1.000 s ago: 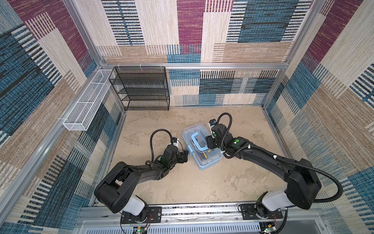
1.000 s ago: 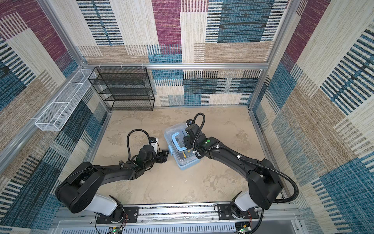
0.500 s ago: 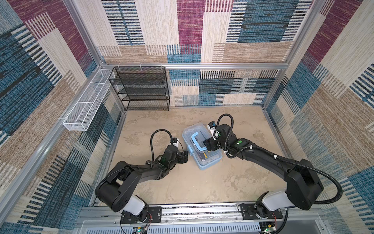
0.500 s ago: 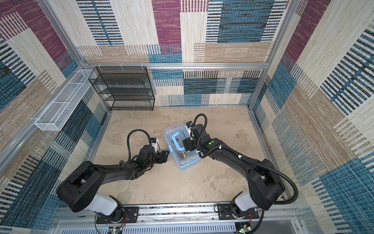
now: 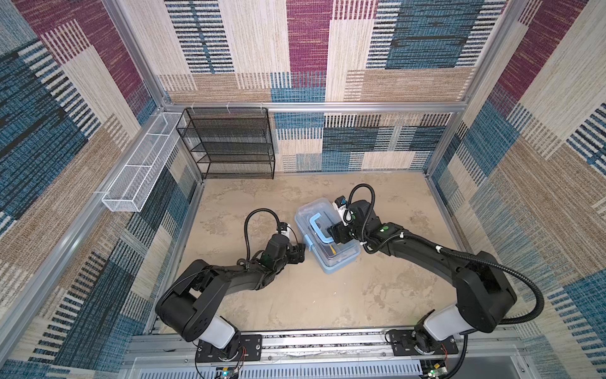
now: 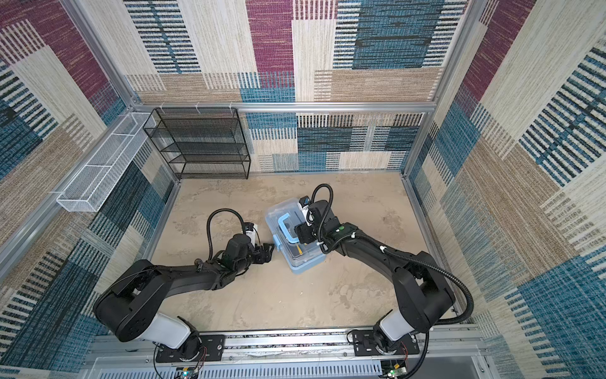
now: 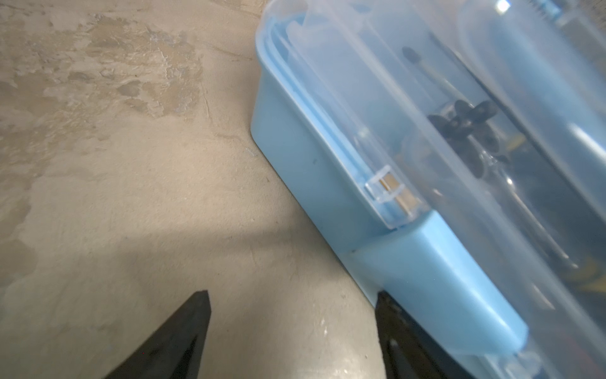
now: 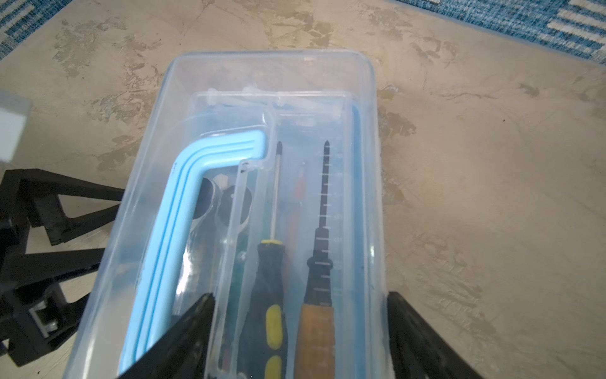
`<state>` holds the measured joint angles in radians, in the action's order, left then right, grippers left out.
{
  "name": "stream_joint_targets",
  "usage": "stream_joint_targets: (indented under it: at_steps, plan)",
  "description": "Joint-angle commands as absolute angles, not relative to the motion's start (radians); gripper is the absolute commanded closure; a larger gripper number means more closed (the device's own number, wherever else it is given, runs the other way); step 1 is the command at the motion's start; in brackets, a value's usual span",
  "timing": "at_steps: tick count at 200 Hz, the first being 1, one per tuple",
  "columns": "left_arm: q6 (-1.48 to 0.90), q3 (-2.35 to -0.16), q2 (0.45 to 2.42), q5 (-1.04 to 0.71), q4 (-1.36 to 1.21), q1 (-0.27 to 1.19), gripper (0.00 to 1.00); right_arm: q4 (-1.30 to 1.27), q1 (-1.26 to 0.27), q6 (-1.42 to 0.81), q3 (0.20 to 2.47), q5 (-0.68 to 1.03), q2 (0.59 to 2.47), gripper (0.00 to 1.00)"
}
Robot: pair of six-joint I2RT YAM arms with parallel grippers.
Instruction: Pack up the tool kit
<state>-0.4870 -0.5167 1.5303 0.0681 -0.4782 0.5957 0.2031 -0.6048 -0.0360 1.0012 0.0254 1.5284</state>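
A: What's at the far left?
B: A white basket (image 5: 131, 178) on the left wall; next to it a black rack (image 5: 229, 147) against the back wall; both are well apart from the arms.
A: And the left pincer?
B: The left pincer (image 5: 300, 252) is low over the table (image 5: 328, 302), jaws spread wide, holding nothing; in the left wrist view one finger (image 7: 400, 338) sits just beside the box's blue latch (image 7: 442, 279); touching or not, I cannot tell.
A: Where is the box?
B: The box (image 5: 331, 267) stands on the table near the middle, between the two pincers, turned at a slant; its clear lid (image 8: 262, 75) is on; the blue handle (image 8: 177, 210) lies flat on it.
A: What's inside?
B: Through the lid, a black-and-yellow screwdriver (image 8: 267, 295) beside a wooden-handled tool (image 8: 316, 328); both lie along the box.
A: And the right pincer?
B: The right pincer (image 8: 300, 295) hangs over the lid, jaws wide, gripping nothing that I can see; one finger (image 8: 187, 331) is above the lid by the handle; the other is at the box's long edge.
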Motion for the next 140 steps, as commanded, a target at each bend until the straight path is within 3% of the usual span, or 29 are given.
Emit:
stream_joint_targets:
  at_steps: [1, 80, 140]
  plan:
    - [-0.500, -0.533, 1.539, 0.015, -0.564, 0.597, 0.18, 0.201, -0.611, -0.015, 0.979, 0.117, 1.542, 0.25]
    - [-0.495, -0.577, 1.561, 0.001, -0.557, 0.597, 0.18, 0.166, -0.612, -0.011, 0.894, 0.157, 1.524, 0.39]
    - [-0.496, -0.597, 1.579, -0.011, -0.552, 0.598, 0.18, 0.163, -0.612, -0.036, 0.879, 0.122, 1.519, 0.40]
